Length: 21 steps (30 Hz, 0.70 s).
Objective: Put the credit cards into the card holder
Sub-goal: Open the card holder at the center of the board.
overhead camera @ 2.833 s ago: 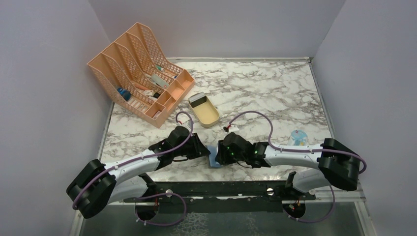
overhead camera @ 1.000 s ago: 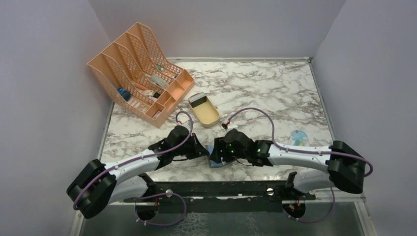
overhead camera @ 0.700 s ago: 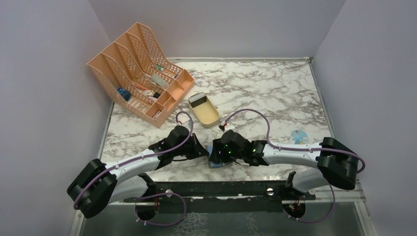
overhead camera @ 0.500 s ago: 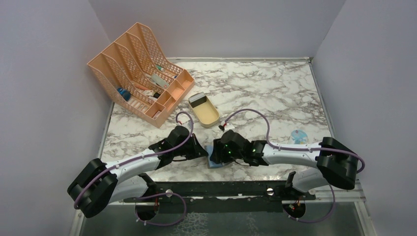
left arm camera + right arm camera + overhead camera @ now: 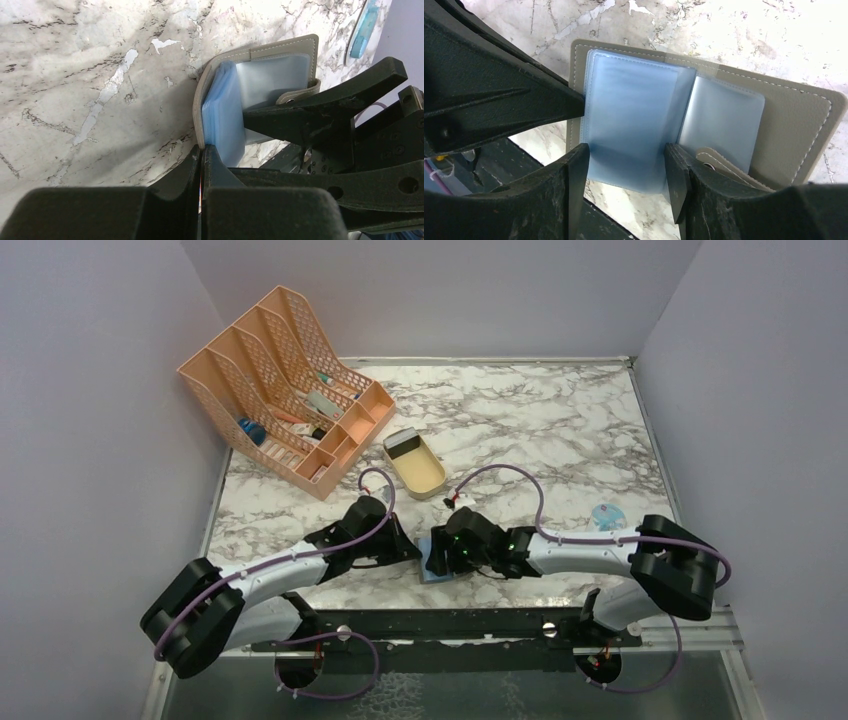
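The card holder [image 5: 438, 575] lies open at the table's near edge, grey cover down, blue-grey pockets [image 5: 634, 115] up. My left gripper [image 5: 202, 148] is shut on the edge of its grey cover [image 5: 197, 120]; in the top view the left gripper [image 5: 418, 552] is at the holder's left side. My right gripper [image 5: 626, 165] is open, its fingers [image 5: 576, 170] standing either side of the left stack of pockets; in the top view the right gripper [image 5: 438, 550] is over the holder. The credit cards [image 5: 404, 445], whitish with a dark edge, lie in the far end of the tan tray. Neither gripper holds a card.
The tan oval tray [image 5: 432, 483] sits behind the grippers. The peach mesh file rack [image 5: 285, 380] with small items stands at the back left. A small blue round thing [image 5: 607, 518] lies at the right. The black rail [image 5: 450, 625] runs along the near table edge.
My right gripper has moved left, over the open card holder, and closer to the left gripper. The left arm has hardly moved.
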Tool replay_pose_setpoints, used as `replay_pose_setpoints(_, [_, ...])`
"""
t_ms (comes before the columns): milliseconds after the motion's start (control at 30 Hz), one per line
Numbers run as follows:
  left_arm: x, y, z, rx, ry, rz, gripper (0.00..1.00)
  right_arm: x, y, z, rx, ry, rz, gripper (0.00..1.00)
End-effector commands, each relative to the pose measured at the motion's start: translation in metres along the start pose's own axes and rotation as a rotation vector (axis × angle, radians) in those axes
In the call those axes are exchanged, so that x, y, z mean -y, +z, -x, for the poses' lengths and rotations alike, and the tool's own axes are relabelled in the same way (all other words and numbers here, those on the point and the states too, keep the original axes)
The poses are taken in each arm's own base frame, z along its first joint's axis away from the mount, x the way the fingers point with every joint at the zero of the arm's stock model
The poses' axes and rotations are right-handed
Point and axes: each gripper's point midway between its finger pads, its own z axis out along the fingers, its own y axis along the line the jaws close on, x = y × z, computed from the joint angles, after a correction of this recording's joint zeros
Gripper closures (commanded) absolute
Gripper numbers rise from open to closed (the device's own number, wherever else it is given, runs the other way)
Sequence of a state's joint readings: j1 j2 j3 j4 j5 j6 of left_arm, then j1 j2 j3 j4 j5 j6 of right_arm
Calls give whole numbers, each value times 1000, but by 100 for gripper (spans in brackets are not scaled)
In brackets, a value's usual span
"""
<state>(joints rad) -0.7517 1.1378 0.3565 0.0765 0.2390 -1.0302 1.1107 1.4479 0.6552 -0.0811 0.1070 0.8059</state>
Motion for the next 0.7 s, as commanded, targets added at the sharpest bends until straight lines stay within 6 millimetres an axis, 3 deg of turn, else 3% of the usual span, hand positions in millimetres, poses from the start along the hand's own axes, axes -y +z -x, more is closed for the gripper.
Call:
replay_pose_setpoints(0, [-4,2,3,11,15,19,100,11,6,-1,14,-12,-39,45])
replay_pose_setpoints(200, [-7,2,3,11,16,27,100,16,4,-1,25,-11,-51,54])
replay_pose_setpoints(433, [-14,1,4,23,11,64,94,13,2,-3,33,12,-21,57])
replay_pose_setpoints(567, [-16,-2,10,43,18,91,85,7,0,-3,42,43,19,59])
replay_pose_setpoints(667, [-14,-5,15,56,23,110,67,3,0,-2,51,61,37,61])
